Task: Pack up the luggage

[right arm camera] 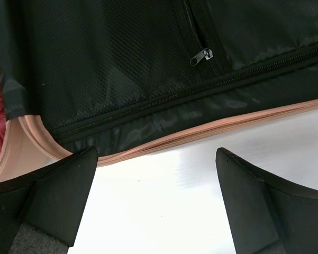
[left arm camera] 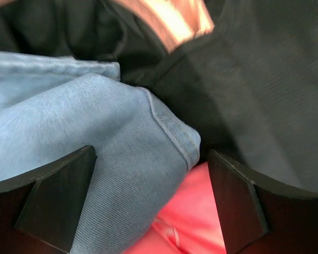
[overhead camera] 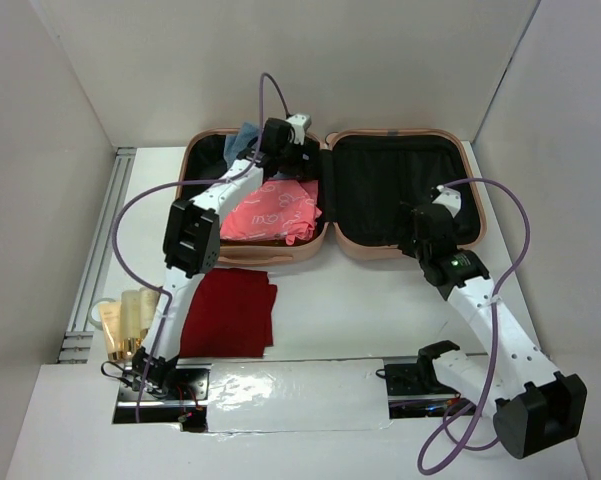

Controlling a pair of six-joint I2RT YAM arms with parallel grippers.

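Luggage: large pale peach-pink hard-shell clamshell luggage (overhead camera: pixel 380 248) with black fabric lining, lying open and flat at the far middle of the white worktop (overhead camera: pixel 360 310), both halves facing up.
Left half, contents: folded pale blue denim garment (overhead camera: pixel 245 138) in the far corner; just beside it, a glossy coral-pink packet (overhead camera: pixel 275 212) with white print.
Right half, contents: nothing seen but mesh lining and a small metal zip pull (right arm camera: pixel 203 54).
Left pincer (left arm camera: pixel 151 159): low inside the left half, spread to its widest, the denim fold lying between its fingers, nothing gripped. The close view is blurred, so contact with the cloth cannot be confirmed.
Right pincer (right arm camera: pixel 156 153): spread wide and empty, poised over the near rim of the right half.
Awaiting packing: folded dark red cloth (overhead camera: pixel 230 312) on the worktop just in front of the luggage; cream tubes (overhead camera: pixel 130 320) with gold caps at the left edge.
Step in hand (judged): seating the denim in its corner.
Handling note: press low and flat, and keep the hem inside the rim. Withdraw straight up so the fingers drag neither fold nor packet. Leave room for the red cloth.
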